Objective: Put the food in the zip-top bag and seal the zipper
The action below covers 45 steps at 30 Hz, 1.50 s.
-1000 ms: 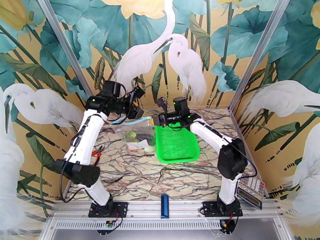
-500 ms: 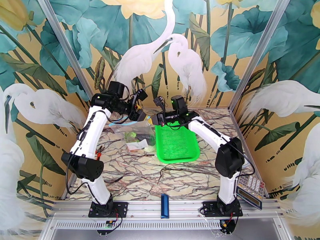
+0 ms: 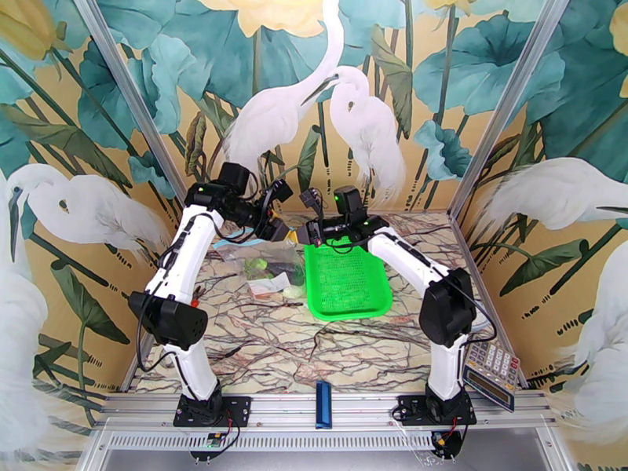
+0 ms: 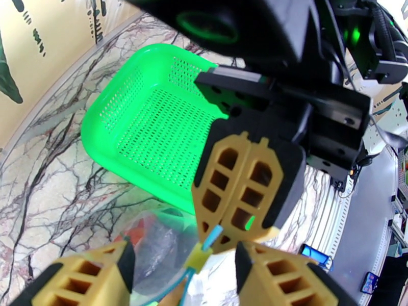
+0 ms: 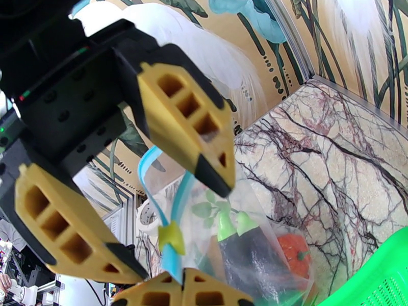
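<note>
Left wrist view's lower edge crops the zip-top bag [image 4: 155, 253].

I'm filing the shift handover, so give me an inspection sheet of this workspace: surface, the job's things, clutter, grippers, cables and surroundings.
Surface: marble-patterned table.
Job's things: zip-top bag lies left of the basket, and food shows through it. One end of the zipper is held up, with a yellow slider on it.
Clutter: the green basket is empty; dark-blue bar on the front rail; calculator at the right edge.
Grippers: right gripper shut on the zipper; left gripper open, with a finger on either side of the zipper by the slider.
Cables: black cables run along the arms.
Surroundings: walls painted with herons and leaves; metal frame posts.
</note>
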Each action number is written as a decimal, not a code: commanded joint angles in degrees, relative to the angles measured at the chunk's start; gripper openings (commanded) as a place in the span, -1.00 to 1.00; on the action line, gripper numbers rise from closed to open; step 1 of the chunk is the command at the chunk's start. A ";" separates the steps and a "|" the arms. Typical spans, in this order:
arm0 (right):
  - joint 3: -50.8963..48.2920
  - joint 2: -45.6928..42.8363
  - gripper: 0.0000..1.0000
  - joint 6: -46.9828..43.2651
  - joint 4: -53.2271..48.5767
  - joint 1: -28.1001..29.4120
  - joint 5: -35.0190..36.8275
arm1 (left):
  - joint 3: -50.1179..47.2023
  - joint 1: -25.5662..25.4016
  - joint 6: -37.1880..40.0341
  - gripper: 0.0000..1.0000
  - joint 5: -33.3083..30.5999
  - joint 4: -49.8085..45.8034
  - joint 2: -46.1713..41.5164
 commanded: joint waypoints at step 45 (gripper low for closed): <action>-5.48 -5.83 -1.00 -1.54 0.66 -3.06 4.48 | -1.81 3.61 -0.47 -0.67 -4.41 -4.58 -4.14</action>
